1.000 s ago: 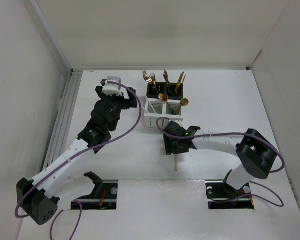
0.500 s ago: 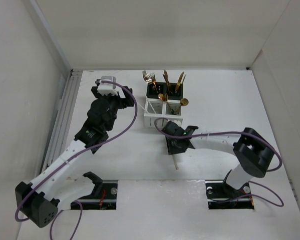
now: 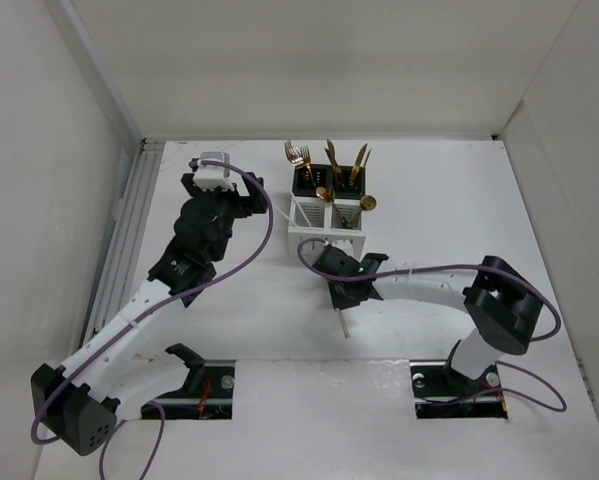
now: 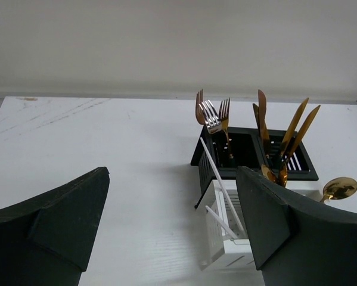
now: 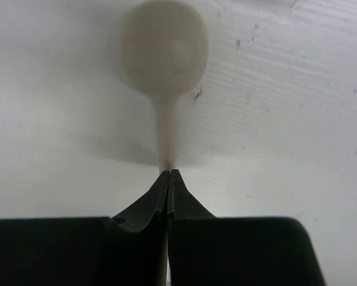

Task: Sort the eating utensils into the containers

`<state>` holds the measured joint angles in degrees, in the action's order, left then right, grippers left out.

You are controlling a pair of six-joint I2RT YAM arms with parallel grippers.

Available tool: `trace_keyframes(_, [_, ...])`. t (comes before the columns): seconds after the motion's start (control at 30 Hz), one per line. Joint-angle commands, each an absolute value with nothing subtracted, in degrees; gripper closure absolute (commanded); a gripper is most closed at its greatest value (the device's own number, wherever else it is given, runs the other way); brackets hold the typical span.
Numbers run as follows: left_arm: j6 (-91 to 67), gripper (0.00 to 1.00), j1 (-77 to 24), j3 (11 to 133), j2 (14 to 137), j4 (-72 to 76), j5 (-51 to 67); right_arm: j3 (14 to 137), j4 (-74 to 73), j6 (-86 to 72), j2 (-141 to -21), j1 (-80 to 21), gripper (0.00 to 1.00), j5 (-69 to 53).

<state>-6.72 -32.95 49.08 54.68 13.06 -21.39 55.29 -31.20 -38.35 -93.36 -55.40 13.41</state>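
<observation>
Bright even light, soft shadows, blurred spoon (image 5: 163, 50)

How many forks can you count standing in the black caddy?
3, all in the black caddy's left compartment: a copper fork leftmost, a silver fork in the middle, a gold fork rightmost. Others may be hidden.

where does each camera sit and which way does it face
top external: above and behind, looking down at the table; left arm and right arm whole.
left wrist: faces forward at the black caddy and white caddy; left gripper open.
right wrist: looks down; right gripper shut above the cream spoon.
shared: top and left wrist both show both caddies.
</observation>
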Motion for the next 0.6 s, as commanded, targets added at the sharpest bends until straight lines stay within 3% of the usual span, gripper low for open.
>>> trace_keyframes(0.0, [-7.56,0.15,-32.61,49.31,54.32,14.24,-20.83,55.46,-34.63,-38.14,-88.96,-57.48,1.00,16.61])
trace_keyframes(0.13, [-8.09,0.15,-32.61,48.78,54.84,14.24,-20.30,55.46,-34.63,-38.14,-87.19,-57.48,1.00,17.67])
trace_keyframes(0.33, [-8.09,0.15,-32.61,48.78,54.84,14.24,-19.78,60.55,-35.68,-36.30,-93.95,-57.48,0.68,18.81])
trace_keyframes(0.57, [-8.61,0.15,-32.61,48.26,54.32,12.92,-19.78,58.99,-38.24,-36.83,-94.66,-58.01,0.67,14.95])
